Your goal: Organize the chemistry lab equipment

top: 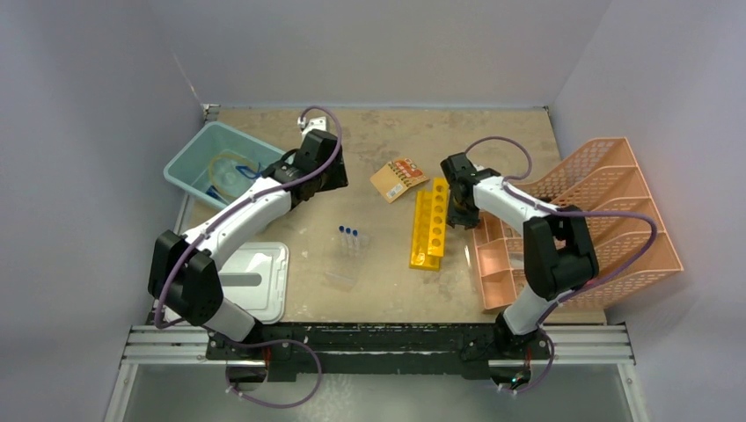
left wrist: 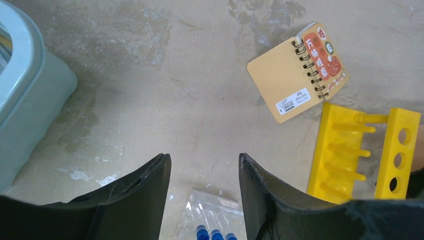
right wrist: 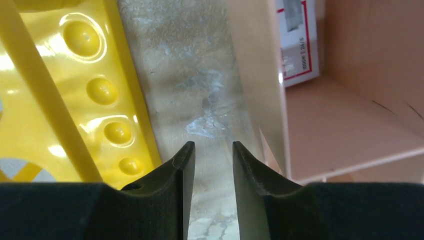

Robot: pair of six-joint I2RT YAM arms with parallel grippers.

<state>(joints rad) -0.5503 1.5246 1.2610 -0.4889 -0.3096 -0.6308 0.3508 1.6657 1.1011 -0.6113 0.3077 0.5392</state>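
While the left gripper (left wrist: 205, 162) hangs released above the bench (left wrist: 200, 90), the right gripper (right wrist: 213, 150), also parted and empty, sits low between the yellow rack (top: 428, 224) and pink mesh organiser (top: 598, 220); blue-capped tubes (top: 349, 233) sit in the clear rack (top: 343, 271) mid-bench.

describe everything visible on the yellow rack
The yellow rack is glossy, hard-looking plastic: a long base on the table with a holed shelf joined to it and raised above it, between the blue-capped tubes and the pink organiser. Round holes, pegs and dimples show; no tubes sit in them. The right tool hangs open just beside it, gripping nothing.
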